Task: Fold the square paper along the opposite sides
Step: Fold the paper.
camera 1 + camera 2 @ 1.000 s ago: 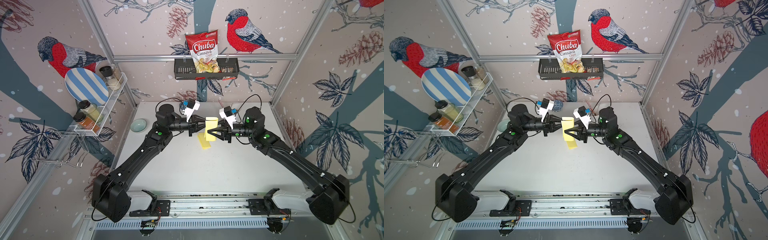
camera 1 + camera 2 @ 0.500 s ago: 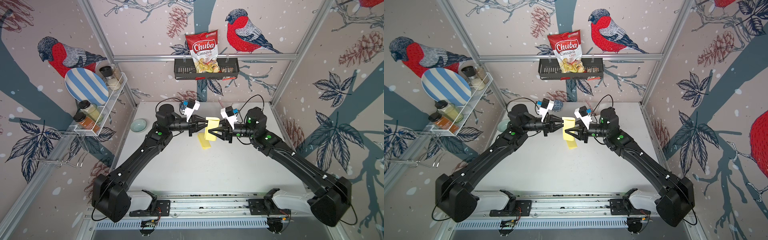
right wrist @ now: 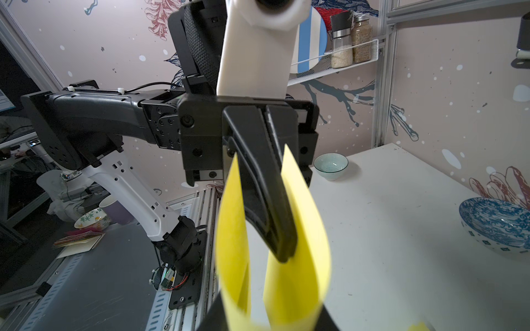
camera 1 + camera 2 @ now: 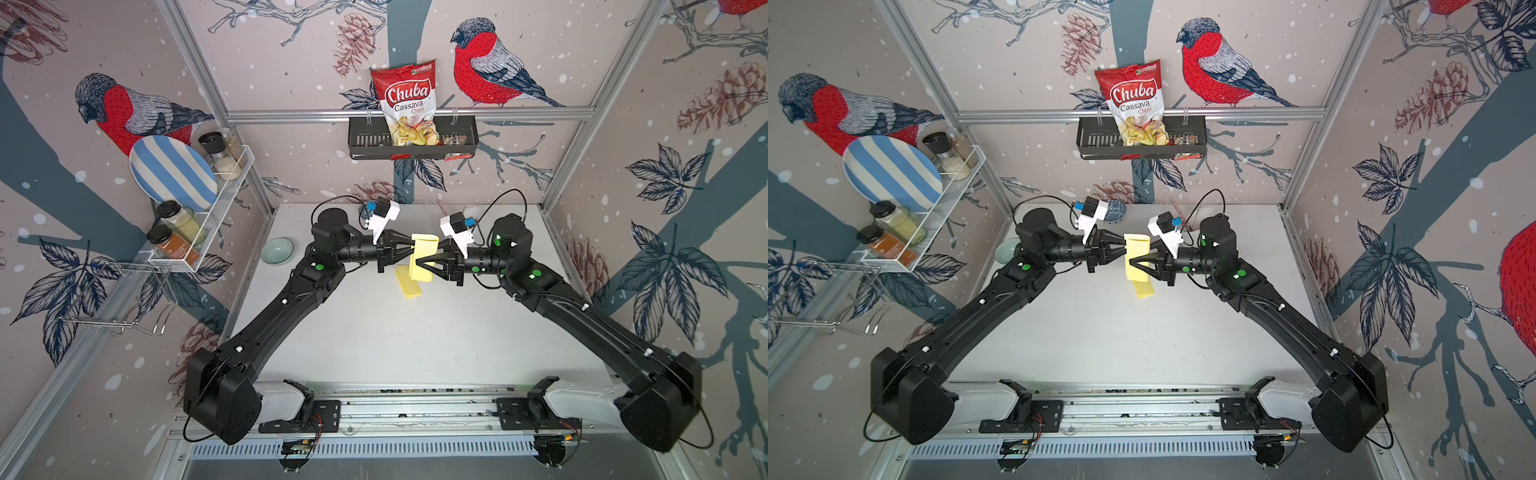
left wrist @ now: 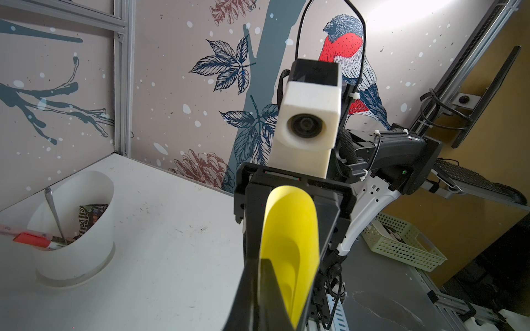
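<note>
A white table (image 4: 374, 332) stands inside bird-patterned walls. The yellow paper (image 4: 423, 259), curled over, hangs above it between both grippers: left gripper (image 4: 411, 250) clamps its edge; right gripper (image 4: 417, 262) straddles it, jaws parted.

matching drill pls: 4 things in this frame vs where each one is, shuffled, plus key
Things:
1. chip bag
2. striped plate
3. small pale bowl
4. yellow paper

Places:
A. on the table by the left arm
B. in the black basket on the back wall
C. held up between the two arms
D. in the wire rack with the spice jars

Pairs: 1-B, 2-D, 3-A, 4-C
</note>
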Available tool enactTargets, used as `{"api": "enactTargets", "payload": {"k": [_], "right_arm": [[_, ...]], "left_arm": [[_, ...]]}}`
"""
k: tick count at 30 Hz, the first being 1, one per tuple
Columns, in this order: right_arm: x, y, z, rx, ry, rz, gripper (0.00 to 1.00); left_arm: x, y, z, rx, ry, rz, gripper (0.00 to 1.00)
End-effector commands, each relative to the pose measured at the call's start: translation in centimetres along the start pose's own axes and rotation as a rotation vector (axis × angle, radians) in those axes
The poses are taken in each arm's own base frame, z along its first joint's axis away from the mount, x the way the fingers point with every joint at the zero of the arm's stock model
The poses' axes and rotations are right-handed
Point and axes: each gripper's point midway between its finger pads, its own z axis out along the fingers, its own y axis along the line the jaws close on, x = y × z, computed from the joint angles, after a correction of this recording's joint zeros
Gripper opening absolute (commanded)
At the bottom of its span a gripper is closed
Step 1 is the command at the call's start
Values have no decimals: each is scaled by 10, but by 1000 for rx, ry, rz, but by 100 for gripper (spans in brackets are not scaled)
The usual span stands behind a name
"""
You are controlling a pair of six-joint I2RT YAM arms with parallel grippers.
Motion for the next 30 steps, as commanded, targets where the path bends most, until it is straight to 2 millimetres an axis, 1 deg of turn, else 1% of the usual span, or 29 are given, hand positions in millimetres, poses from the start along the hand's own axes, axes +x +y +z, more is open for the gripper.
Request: {"api": "enactTargets", "payload": {"k": [1, 2, 8, 22, 30], "right_arm": [[-10, 3, 0, -12, -28, -29, 30], [-3, -2, 5, -12, -13, -11, 30], [-1, -3, 7, -15, -7, -6, 29], [-8, 1, 3, -12, -26, -26, 28], [-6, 0, 5, -16, -23, -19, 28]], "left_arm": [[-3, -3, 0, 9, -6, 33, 0], [-3, -3, 0, 9, -6, 30, 0], [-4, -3, 0, 8, -6, 31, 0], [-2, -2, 1, 7, -5, 30, 0], [-3, -2, 0, 5, -6, 32, 0]]}}
